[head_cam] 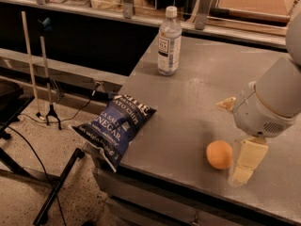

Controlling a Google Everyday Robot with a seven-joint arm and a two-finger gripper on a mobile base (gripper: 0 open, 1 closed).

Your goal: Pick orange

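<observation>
- Landmark: the orange. All positions below are given relative to it.
- Light stand: on the floor, far to the left of the orange and further back, off the table. A dark cable runs along the floor beside it.
- Blue chip bag: lies flat, well to the left of the orange and slightly behind it. It sits on the left edge of the table and its lower corner overhangs the edge.
- Water bottle: stands upright with its cap on, well behind the orange and a little to its left, near the back of the table.
- Orange: rests on the grey table top near the front edge, apart from the bag and the bottle.
- Gripper: just to the right of the orange, pointing down, with its tip at or close to the table surface. It is beside the fruit, not around it. It is spread fully open.
- Robot arm: the rounded grey wrist housing sits above and to the right of the orange.
</observation>
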